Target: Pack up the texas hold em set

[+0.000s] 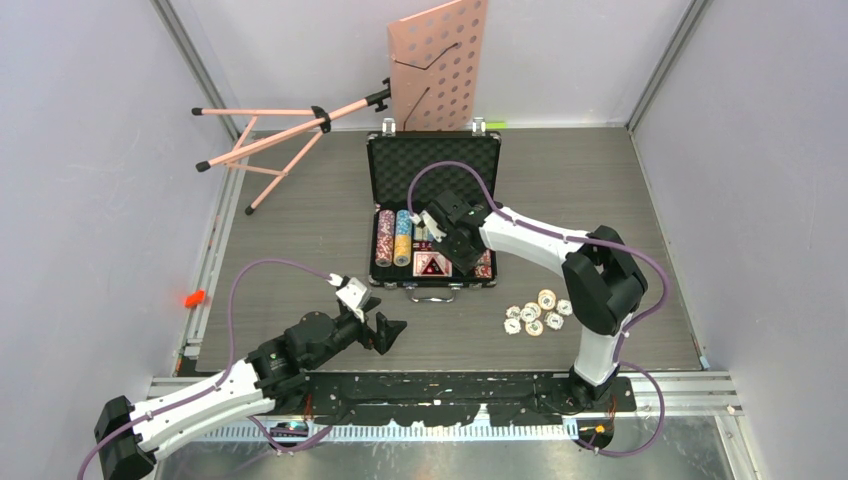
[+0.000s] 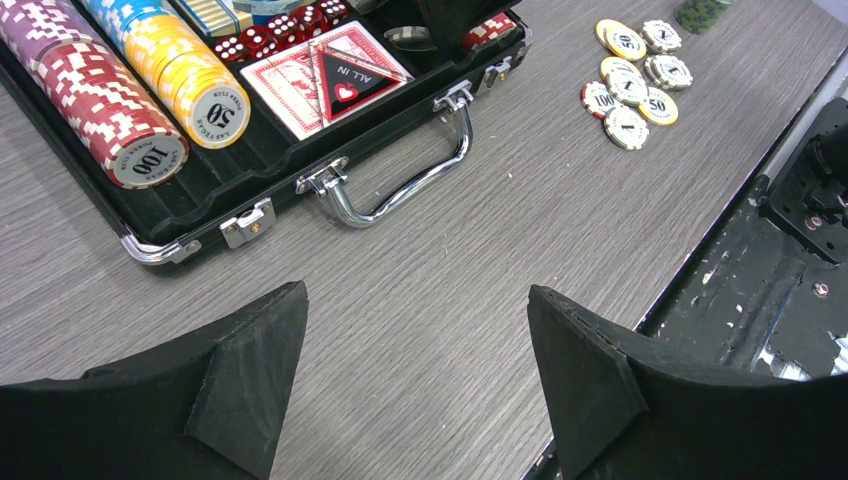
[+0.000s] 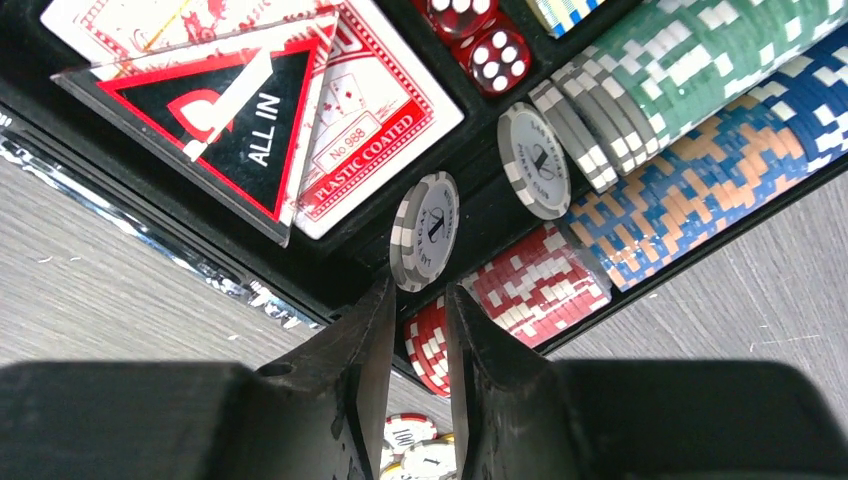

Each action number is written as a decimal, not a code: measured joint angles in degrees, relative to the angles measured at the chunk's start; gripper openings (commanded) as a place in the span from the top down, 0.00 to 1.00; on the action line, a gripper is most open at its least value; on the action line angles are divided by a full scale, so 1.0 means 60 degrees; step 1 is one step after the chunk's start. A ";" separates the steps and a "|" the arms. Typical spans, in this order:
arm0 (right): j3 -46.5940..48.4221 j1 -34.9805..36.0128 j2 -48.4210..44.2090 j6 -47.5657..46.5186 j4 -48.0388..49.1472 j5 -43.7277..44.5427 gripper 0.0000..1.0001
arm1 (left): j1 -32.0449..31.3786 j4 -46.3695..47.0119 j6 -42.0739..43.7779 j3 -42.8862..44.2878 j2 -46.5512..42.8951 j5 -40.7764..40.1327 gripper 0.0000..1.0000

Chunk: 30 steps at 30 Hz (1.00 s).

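Lying open in the middle of the grey wood-grain desk (image 2: 450,250), the black ribbed briefcase (image 1: 390,160) has its foam-lined lid upright at the far side and its chrome handle (image 2: 400,190) facing the arms. Poker chips lie on edge in its tray: a red-and-white row (image 2: 110,110) marked 100 and a yellow row (image 2: 185,75) marked 50 at the left, a green row (image 3: 700,60) and a blue-and-orange row (image 3: 700,170) at the right. Small red dice (image 2: 265,40) sit behind a red-backed card deck (image 2: 290,95), which carries a black triangular "ALL IN" plaque (image 2: 350,80).

The right hand (image 3: 420,290) hangs over the tray's right part, its fingers close together with a narrow gap. A grey-and-white chip (image 3: 428,228) stands on edge right at their tips; whether it is pinched cannot be told. The left hand (image 2: 415,300) hovers over bare desk near the handle, fingers wide apart, holding nothing.

A cluster of loose chips (image 2: 630,80) lies flat on the desk just right of the case. A pink music stand (image 1: 437,60) is behind the lid.
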 measured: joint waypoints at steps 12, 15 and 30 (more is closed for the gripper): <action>0.0004 -0.0015 0.0109 -0.0084 0.0146 -0.0127 0.69 | 0.0000 0.0004 0.0004 0.0000 0.0004 0.0000 0.17; 0.0018 -0.0015 0.0273 -0.0127 0.0146 -0.0102 0.76 | 0.0000 0.0004 0.0004 0.0000 0.0004 0.0000 0.17; 0.0506 -0.0025 0.0481 -0.0328 0.0273 0.1100 0.77 | 0.0000 0.0004 0.0007 0.0000 0.0022 -0.0004 0.17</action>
